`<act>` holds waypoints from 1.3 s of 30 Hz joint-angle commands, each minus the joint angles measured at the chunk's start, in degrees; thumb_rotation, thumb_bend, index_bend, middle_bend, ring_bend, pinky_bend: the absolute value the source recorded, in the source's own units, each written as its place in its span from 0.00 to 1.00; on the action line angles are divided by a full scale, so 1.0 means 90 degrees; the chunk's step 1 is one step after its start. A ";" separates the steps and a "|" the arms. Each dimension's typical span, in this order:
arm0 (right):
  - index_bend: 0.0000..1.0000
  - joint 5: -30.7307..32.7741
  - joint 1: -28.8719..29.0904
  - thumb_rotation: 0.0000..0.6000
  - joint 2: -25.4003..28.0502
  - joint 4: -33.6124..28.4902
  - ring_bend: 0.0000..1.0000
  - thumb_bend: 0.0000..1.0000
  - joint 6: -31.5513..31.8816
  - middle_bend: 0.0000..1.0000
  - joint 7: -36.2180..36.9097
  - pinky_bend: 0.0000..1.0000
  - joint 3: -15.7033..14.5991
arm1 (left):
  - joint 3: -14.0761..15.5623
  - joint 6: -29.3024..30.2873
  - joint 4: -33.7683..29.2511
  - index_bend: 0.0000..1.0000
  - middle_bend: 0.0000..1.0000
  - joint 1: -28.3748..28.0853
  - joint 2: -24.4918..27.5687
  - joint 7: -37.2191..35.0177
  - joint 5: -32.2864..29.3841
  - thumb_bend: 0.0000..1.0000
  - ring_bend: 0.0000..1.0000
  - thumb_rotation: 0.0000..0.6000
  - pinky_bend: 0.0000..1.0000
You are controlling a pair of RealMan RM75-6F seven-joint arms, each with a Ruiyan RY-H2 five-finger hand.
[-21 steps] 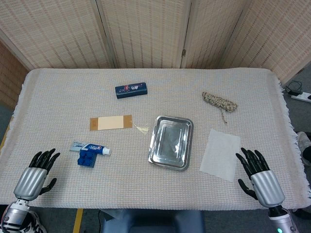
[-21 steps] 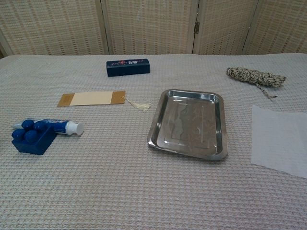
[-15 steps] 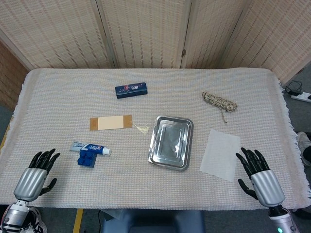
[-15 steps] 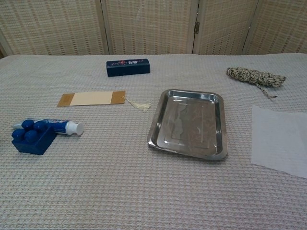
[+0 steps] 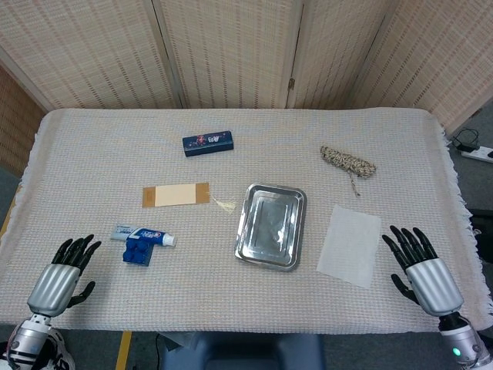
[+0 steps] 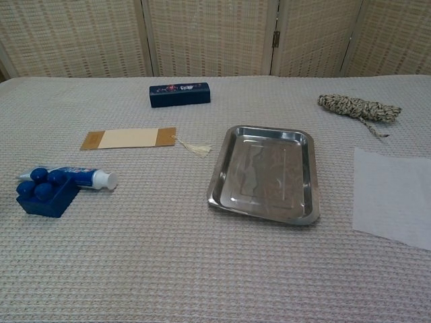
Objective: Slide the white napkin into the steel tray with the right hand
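The right robot hand (image 5: 422,265) sits at the near-right edge of the counter (image 5: 231,308), fingers spread apart, holding nothing. Vs. 0.7 s ago it has shifted a bit to the right and away from the robot, so the gap between its fingertips and the white napkin (image 5: 350,244) is now wider; earlier the fingers were just beside the napkin's right edge. The left robot hand (image 5: 62,271), also empty w/ fingers apart, has drifted slightly the same way at the near-left corner. Neither shows in the chest view.

Meaning for the task: the slide hasn't begun. The napkin has not moved between frames, nor has anything else on the counter. The hand prob. needs to come forward and over the napkin before it can press and drag it left.

The napkin lies flat on the woven cloth, just right of the steel tray (image 5: 271,226), not touching it, a narrow strip of cloth between them. It is a thin, pale sheet, roughly rectangular, turned slightly askew, no visible folds or creases; low contrast vs. the cloth. The tray is empty, shiny, w/ a raised rim, likely something the napkin's edge could catch on.
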 commanded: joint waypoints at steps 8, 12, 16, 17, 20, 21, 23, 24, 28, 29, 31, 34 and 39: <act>0.22 0.0152 0.0316 1.00 -0.0685 0.2640 0.00 0.40 -0.0205 0.00 0.0995 0.00 0.0065 | -0.0058 -0.0593 0.0340 0.00 0.00 -0.0268 -0.0340 0.0004 -0.0261 0.44 0.00 1.00 0.00; 0.26 0.0289 0.0459 1.00 -0.1175 0.3596 0.00 0.40 -0.0415 0.00 0.1494 0.00 0.0086 | -0.0082 -0.0668 0.0429 0.00 0.00 -0.0289 -0.0394 0.0044 -0.0380 0.44 0.00 1.00 0.00; 0.27 0.0350 0.0604 1.00 -0.1703 0.4492 0.00 0.40 -0.0620 0.00 0.1773 0.00 0.0063 | -0.0089 -0.0743 0.0497 0.00 0.00 -0.0307 -0.0415 0.0062 -0.0475 0.44 0.00 1.00 0.00; 0.27 0.0362 0.0632 1.00 -0.1820 0.4697 0.00 0.40 -0.0680 0.00 0.1830 0.00 0.0049 | -0.0093 -0.0747 0.0508 0.00 0.00 -0.0306 -0.0420 0.0065 -0.0496 0.44 0.00 1.00 0.00; 0.27 0.0400 0.0714 1.00 -0.2174 0.5286 0.00 0.40 -0.0874 0.00 0.2059 0.00 -0.0003 | -0.0110 -0.0752 0.0552 0.00 0.00 -0.0304 -0.0432 0.0070 -0.0556 0.44 0.00 1.00 0.00; 0.28 0.0411 0.0741 1.00 -0.2302 0.5483 0.00 0.40 -0.0914 0.00 0.2168 0.00 -0.0018 | -0.0114 -0.0758 0.0566 0.00 0.00 -0.0303 -0.0438 0.0074 -0.0581 0.44 0.00 1.00 0.00; 0.28 0.0427 0.0787 1.00 -0.2506 0.5790 0.00 0.40 -0.0981 0.00 0.2327 0.00 -0.0046 | -0.0125 -0.0763 0.0588 0.00 0.00 -0.0302 -0.0449 0.0084 -0.0620 0.44 0.00 1.00 0.00; 0.28 0.0429 0.0806 1.00 -0.2584 0.5905 0.00 0.40 -0.1005 0.00 0.2385 0.00 -0.0061 | -0.0129 -0.0764 0.0596 0.00 0.00 -0.0302 -0.0453 0.0086 -0.0635 0.44 0.00 1.00 0.00; 0.28 0.0440 0.0869 1.00 -0.2836 0.6292 0.00 0.40 -0.1070 0.00 0.2539 0.00 -0.0112 | -0.0138 -0.0768 0.0621 0.00 0.00 -0.0301 -0.0464 0.0094 -0.0677 0.44 0.00 1.00 0.00; 0.28 0.0451 0.0894 1.00 -0.2916 0.6389 0.00 0.40 -0.1080 0.00 0.2591 0.00 -0.0117 | -0.0138 -0.0769 0.0632 0.00 0.00 -0.0302 -0.0465 0.0091 -0.0682 0.44 0.00 1.00 0.00; 0.27 0.0478 0.0914 1.00 -0.3025 0.6528 0.00 0.40 -0.1060 0.00 0.2650 0.00 -0.0112 | -0.0137 -0.0759 0.0653 0.00 0.00 -0.0306 -0.0470 0.0079 -0.0674 0.44 0.00 1.00 0.00; 0.24 0.0501 0.0932 1.00 -0.3169 0.6748 0.00 0.40 -0.1049 0.00 0.2696 0.00 -0.0130 | -0.0134 -0.0751 0.0675 0.00 0.00 -0.0306 -0.0476 0.0060 -0.0674 0.44 0.00 1.00 0.00; 0.16 0.0497 0.0990 1.00 -0.3333 0.7034 0.00 0.40 -0.1059 0.00 0.2742 0.00 -0.0196 | -0.0131 -0.0754 0.0696 0.00 0.00 -0.0308 -0.0489 0.0061 -0.0692 0.44 0.00 1.00 0.00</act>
